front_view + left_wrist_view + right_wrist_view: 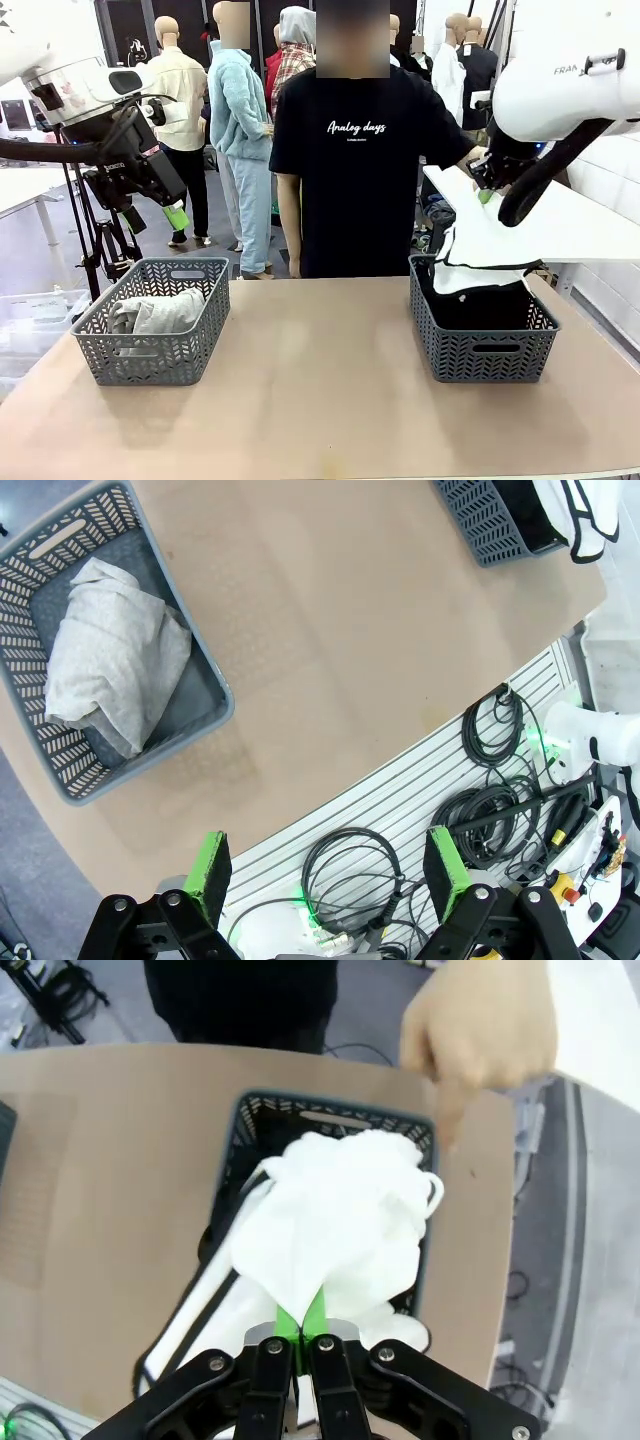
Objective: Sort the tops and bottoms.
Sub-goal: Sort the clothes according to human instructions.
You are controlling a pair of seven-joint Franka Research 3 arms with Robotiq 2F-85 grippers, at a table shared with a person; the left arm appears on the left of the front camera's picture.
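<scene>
Here, a tan table (pixel 320 390) is spread across the front view, with a person (pixel 360 160) in a black printed T-shirt stood at its far edge; two grey baskets are set on it, well apart; the left basket (pixel 150 345) is occupied by the light grey knit top (pixel 155 312), seen crumpled in the left wrist view (pixel 110 670); the right basket (pixel 480 340) is seen to hold black garments (pixel 480 305), and the white shorts (pixel 480 245) with black piping are hung above it, their lower part draped over the basket's rim; the shorts are pinched between the tightly closed fingers of the right gripper (pixel 300 1325), raised over that basket; the person's hand (pixel 480 1035) is seen just beyond the basket; the left gripper (pixel 325 880) is held high beside the left basket, its green pads (pixel 208 872) spread wide apart with nothing between them.
</scene>
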